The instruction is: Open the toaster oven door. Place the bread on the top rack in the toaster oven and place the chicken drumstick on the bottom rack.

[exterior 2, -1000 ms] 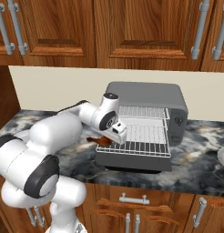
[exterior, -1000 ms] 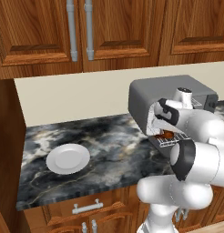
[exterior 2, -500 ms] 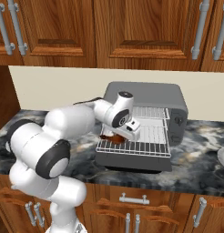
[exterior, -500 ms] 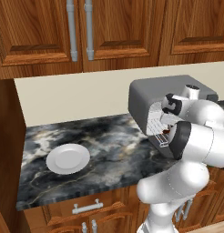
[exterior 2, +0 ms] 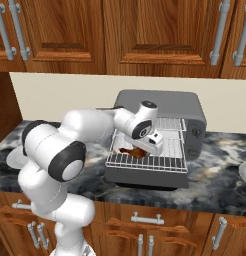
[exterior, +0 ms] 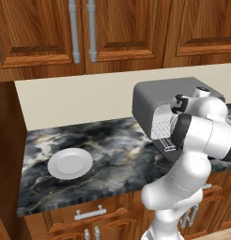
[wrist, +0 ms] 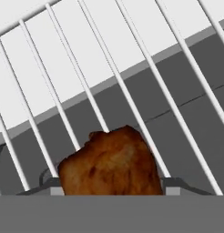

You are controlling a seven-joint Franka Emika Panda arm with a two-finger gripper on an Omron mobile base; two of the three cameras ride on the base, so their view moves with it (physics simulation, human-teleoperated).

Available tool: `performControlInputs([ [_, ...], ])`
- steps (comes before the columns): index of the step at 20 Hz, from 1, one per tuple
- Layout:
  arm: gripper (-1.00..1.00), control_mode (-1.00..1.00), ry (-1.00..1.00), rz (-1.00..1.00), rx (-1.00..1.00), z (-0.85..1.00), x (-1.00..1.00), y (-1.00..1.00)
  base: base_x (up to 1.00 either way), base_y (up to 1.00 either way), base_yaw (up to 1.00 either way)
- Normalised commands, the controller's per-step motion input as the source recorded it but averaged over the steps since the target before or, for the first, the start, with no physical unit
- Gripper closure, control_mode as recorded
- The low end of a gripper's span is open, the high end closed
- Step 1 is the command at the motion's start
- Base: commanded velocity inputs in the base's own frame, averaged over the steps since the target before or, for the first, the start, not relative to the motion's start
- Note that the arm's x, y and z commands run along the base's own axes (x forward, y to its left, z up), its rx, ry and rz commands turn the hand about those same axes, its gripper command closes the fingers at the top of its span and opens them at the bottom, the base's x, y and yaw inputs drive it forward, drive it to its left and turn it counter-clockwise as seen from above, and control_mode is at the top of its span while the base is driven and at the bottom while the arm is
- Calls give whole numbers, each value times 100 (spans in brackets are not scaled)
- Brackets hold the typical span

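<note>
The dark grey toaster oven (exterior 2: 165, 102) stands on the counter with its door (exterior 2: 145, 178) folded down flat. Its bottom rack (exterior 2: 167, 161) is slid out over the door, and the top rack (exterior 2: 172, 125) sits higher inside. My gripper (exterior 2: 141, 149) reaches in over the left part of the bottom rack, shut on the reddish-brown chicken drumstick (exterior 2: 131, 151). In the hand view the drumstick (wrist: 111, 166) sits between my fingertips, just above silver rack wires (wrist: 132, 104). The bread is hidden. From the left base view my own arm covers the oven (exterior: 150, 96) mouth.
An empty white plate (exterior: 70, 163) lies on the dark marble counter (exterior: 112, 150) to the oven's left. The rim of another plate (exterior 2: 245, 172) shows at the counter's right end. Wooden cabinets hang above, and a wooden side panel closes the counter's far left.
My arm has swung right from the oven's left side, carrying the drumstick in over the slid-out bottom rack. The oven and plate have not moved.
</note>
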Motion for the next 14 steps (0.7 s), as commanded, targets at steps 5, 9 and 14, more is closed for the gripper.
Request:
performControlInputs([
  [5, 100, -100, -2, 0, 0, -15, 18, -14, 0, 0, 0],
  [9, 100, -100, 0, 0, 0, -7, 18, -21, 0, 0, 0],
  [14, 100, -100, 1, -2, -1, -13, -5, -25, 0, 0, 0],
])
